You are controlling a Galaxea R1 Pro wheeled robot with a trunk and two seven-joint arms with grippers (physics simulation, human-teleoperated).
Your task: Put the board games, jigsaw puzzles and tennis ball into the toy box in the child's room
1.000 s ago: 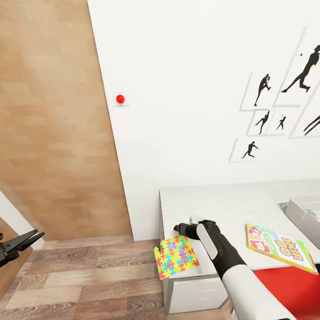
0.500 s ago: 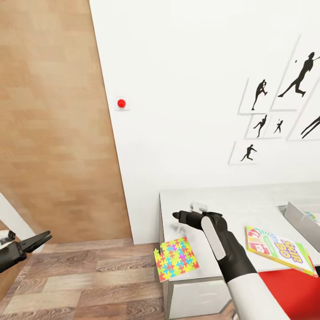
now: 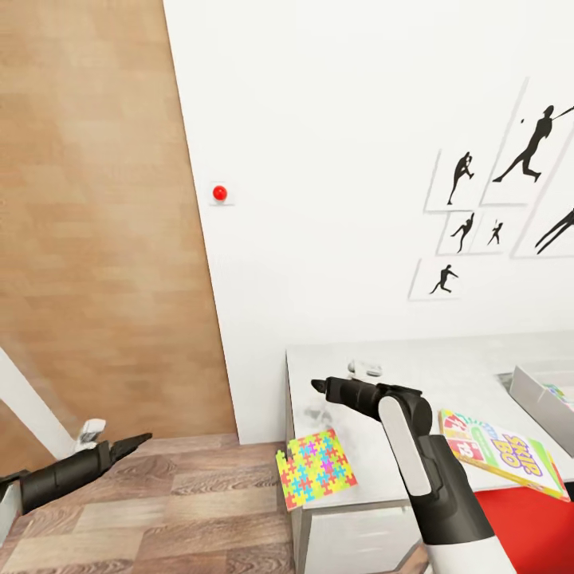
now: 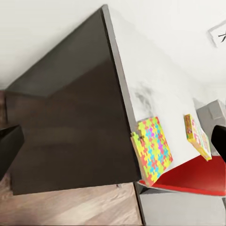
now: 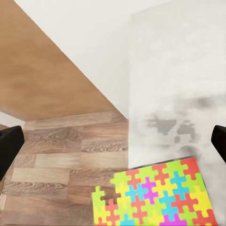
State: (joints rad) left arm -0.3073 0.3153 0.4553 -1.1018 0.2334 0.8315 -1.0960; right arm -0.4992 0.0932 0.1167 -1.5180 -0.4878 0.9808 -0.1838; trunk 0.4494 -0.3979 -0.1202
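"SKIP BO" is printed on the board game.

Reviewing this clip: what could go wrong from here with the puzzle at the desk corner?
1. The jigsaw puzzle overhangs the table at its corner, so a nudge from the right tool hovering above it might tip it onto the floor.
2. The puzzle lies flat, leaving little edge to pinch; a grasp may slip.
3. The Skip-Bo box sits between the puzzle and the toy box, so a low carry might clip it.
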